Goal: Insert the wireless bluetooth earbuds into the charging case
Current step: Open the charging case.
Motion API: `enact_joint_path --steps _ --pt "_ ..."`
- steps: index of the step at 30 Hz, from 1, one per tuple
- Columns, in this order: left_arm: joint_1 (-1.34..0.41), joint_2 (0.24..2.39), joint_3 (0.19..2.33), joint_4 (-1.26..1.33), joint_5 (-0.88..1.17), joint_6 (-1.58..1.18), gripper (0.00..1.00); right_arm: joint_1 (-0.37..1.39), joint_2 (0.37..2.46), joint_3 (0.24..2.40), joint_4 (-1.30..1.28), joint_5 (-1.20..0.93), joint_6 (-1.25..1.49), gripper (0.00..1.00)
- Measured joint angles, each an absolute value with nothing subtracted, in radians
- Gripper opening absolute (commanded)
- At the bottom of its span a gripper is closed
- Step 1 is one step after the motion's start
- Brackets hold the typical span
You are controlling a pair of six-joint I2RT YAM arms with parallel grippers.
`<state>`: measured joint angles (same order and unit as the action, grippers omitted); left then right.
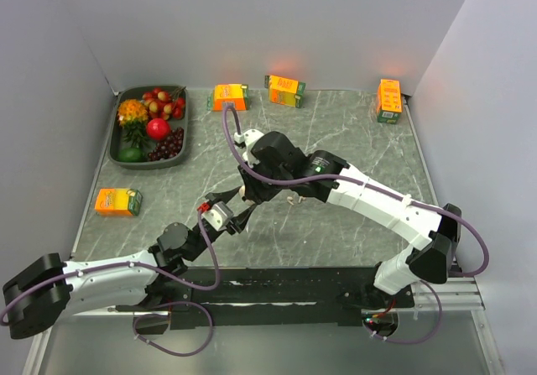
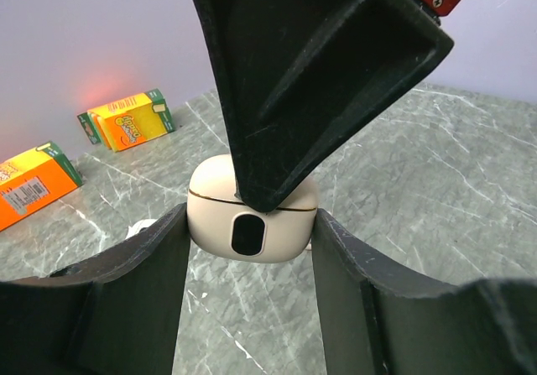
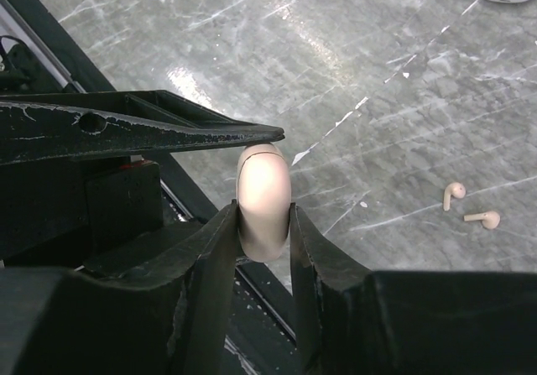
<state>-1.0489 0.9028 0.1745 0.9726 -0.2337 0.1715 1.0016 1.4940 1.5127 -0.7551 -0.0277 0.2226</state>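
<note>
The left gripper (image 2: 252, 221) clamped the beige charging case (image 2: 214, 224) by its side edges, while the right gripper (image 3: 263, 216) pinched its upper half across the flat faces — the lid, I judged, its seam not yet parted. The two earbuds (image 3: 454, 194) lay flat on the table (image 3: 336, 56), close together, stems at different angles, well apart from the case — off to its right in the right wrist view, seemingly nearer the right arm.
</note>
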Motion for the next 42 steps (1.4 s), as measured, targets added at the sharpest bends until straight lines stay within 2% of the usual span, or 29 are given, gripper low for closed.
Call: enact_joint_path --steps 8,16,29,42 --pt "-1.051 0.886 0.175 0.959 -0.236 0.171 0.01 0.987 1.491 1.51 -0.748 -0.053 0.234 0.17" --pt "-1.053 0.852 0.175 0.942 -0.237 0.16 0.01 0.906 1.438 1.427 -0.659 -0.226 0.28 0.1" --pt "-1.061 0.825 0.179 0.97 -0.209 0.153 0.01 0.827 1.351 1.333 -0.546 -0.428 0.326 0.11" --pt "-1.065 0.805 0.179 0.966 -0.193 0.145 0.01 0.743 1.308 1.229 -0.421 -0.604 0.427 0.18"
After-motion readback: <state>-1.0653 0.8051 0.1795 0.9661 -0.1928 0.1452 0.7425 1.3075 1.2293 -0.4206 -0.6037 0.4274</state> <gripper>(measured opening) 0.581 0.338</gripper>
